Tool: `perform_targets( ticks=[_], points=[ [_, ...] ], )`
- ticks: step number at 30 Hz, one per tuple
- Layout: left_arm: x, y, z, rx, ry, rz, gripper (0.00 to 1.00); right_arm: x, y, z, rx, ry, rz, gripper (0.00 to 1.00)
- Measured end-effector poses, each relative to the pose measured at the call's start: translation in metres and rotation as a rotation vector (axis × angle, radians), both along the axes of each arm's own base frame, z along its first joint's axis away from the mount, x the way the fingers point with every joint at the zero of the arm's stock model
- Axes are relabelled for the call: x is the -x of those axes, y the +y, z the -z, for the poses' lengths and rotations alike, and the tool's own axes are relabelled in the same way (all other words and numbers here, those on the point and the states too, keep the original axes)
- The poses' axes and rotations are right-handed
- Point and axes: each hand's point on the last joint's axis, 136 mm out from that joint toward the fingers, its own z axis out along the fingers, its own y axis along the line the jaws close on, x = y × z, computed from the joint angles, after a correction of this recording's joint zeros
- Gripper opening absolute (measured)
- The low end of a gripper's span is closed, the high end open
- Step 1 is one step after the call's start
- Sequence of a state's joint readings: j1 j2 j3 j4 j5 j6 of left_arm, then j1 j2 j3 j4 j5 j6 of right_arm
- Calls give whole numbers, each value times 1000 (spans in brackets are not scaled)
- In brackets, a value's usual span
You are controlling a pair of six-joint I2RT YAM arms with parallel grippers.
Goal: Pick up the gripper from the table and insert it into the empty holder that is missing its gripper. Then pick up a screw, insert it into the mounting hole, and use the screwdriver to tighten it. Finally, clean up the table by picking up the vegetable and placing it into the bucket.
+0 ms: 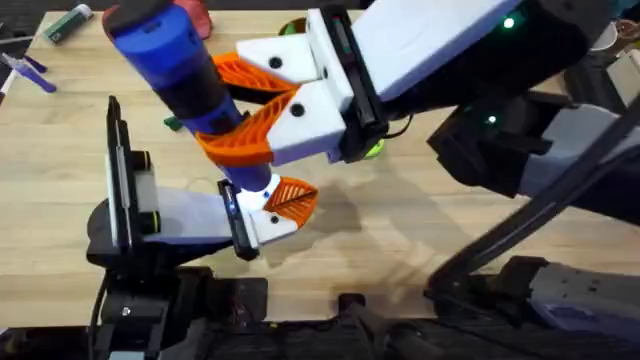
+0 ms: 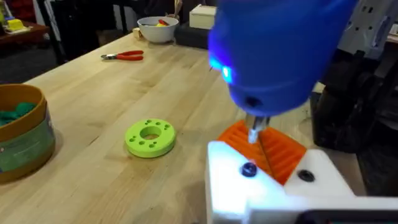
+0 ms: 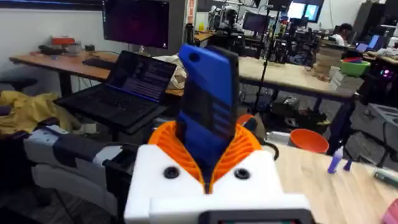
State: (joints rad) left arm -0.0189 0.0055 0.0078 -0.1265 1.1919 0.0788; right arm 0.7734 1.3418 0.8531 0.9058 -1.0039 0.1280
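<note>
While the right gripper (image 1: 240, 105), white with orange ribbed pads, reaches in from the upper right of the overhead view, its fingers are clamped tight around the blue screwdriver (image 1: 175, 55), which slants from the upper left down toward the centre.

Screwdriver tip: thin metal bit (image 2: 255, 132), pointing down onto the left arm's white holder (image 2: 273, 186), just beside a dark screw head (image 2: 248, 169). A blue light glows on the tool's body in the left wrist view.

Gripper piece (image 1: 292, 197): orange, ribbed, seated in the white holder at lower centre of the overhead view, directly under the bit.

Left gripper (image 2: 264, 158): its fingers are together.

Bucket (image 2: 22, 134): tan with a green band, at the left edge of the left wrist view, dark green contents inside; whether these are the vegetable cannot be told.

Green disc (image 2: 150, 137): flat on the table, centre-left, apart from the bucket.

Red-handled pliers (image 2: 123, 56): upper left, near a white bowl (image 2: 157, 28).

Table (image 1: 60, 150): light wood.
</note>
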Motion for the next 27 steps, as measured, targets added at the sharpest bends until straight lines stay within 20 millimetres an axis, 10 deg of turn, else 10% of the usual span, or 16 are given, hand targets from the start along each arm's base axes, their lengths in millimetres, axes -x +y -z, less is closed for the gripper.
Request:
perform_targets(
  ticks=[27],
  points=[
    [0,0,0,0,0,0,20,-1,1,6,25,39,-3,26]
  ],
)
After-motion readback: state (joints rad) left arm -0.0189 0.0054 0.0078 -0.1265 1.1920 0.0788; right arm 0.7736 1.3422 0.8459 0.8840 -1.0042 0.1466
